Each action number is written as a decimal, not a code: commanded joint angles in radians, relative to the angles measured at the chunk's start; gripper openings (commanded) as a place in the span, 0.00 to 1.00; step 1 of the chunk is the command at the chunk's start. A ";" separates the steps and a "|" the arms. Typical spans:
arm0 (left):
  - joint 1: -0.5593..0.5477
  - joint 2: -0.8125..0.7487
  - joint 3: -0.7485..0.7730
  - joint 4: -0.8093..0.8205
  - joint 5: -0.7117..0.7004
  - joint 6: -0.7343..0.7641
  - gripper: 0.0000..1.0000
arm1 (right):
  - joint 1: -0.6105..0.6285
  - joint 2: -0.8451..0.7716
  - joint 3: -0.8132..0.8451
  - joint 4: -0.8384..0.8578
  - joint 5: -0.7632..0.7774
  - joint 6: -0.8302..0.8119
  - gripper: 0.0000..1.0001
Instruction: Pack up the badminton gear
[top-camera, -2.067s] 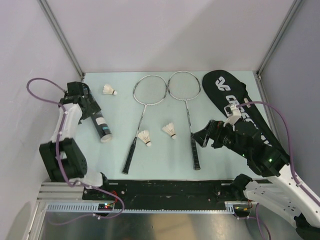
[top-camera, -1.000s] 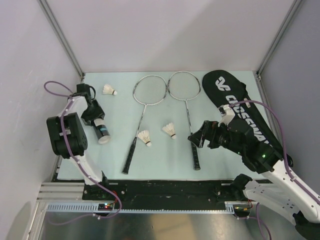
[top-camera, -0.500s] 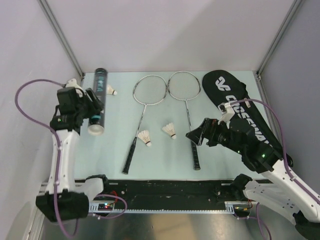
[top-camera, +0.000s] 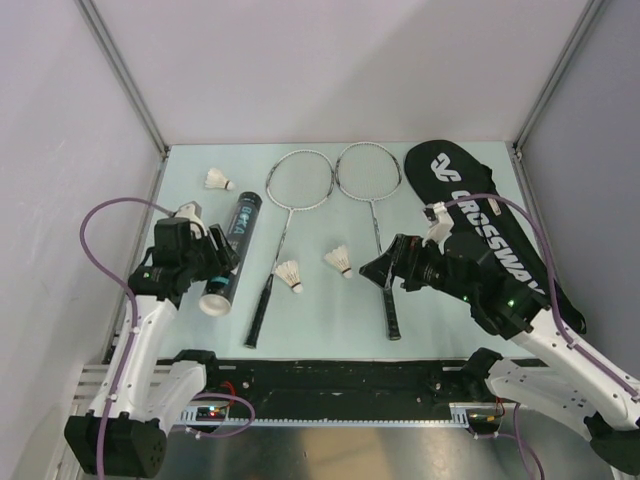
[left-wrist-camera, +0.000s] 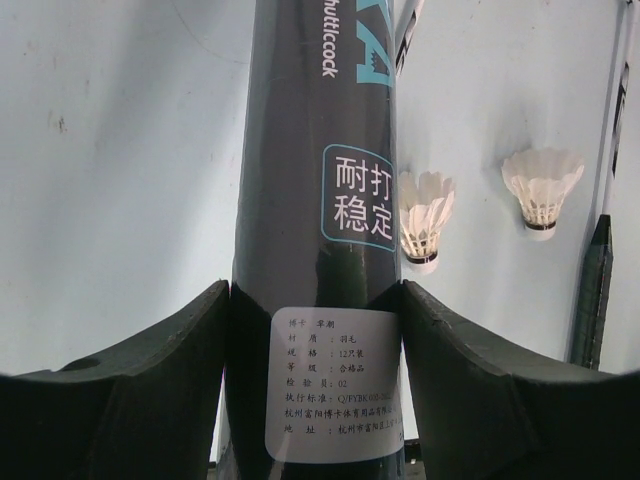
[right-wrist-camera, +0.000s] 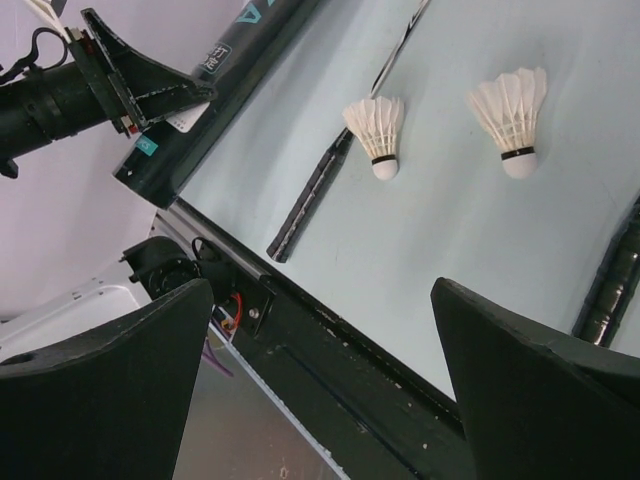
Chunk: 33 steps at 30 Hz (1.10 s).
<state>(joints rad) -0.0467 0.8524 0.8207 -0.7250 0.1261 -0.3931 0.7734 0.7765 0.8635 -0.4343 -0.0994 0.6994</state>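
Now we hold the tube (left-wrist-camera: 320, 180) clenched in our left gripper (top-camera: 213, 262), raised off the table (top-camera: 330, 315) and brought in from the left edge beside the left racket (top-camera: 284, 228). Our right gripper (top-camera: 372, 270), fingers (right-wrist-camera: 100, 380) spread and empty, has edged left past the right racket's handle (top-camera: 391, 305); loading shuttlecocks (top-camera: 290, 275) seems next.

From above, two rackets lie side by side mid-table (top-camera: 320, 325), heads at 12 o'clock, handles at 6: the left racket (top-camera: 282, 240) and the right racket (top-camera: 378, 235). Two shuttlecocks (top-camera: 289, 274) (top-camera: 340, 260) lie between their shafts. A third shuttlecock (top-camera: 219, 180) lies at 11 o'clock. The bag (top-camera: 480, 215) lies at 3 o'clock. The tube (top-camera: 232, 245), at 9 o'clock, sits between the left gripper's (top-camera: 215, 266) fingers.
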 joint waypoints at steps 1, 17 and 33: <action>-0.002 -0.059 0.018 0.064 0.000 -0.016 0.06 | 0.018 -0.003 -0.012 0.041 0.008 0.002 0.97; -0.026 -0.380 -0.056 0.286 0.538 -0.194 0.05 | 0.053 0.226 -0.044 0.639 -0.041 0.142 0.99; -0.182 -0.455 -0.223 0.489 0.610 -0.333 0.04 | 0.072 0.555 0.036 1.038 -0.024 0.239 0.99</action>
<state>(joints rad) -0.1986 0.3912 0.6071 -0.3515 0.6323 -0.6998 0.8654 1.3144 0.8379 0.4774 -0.1398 0.9173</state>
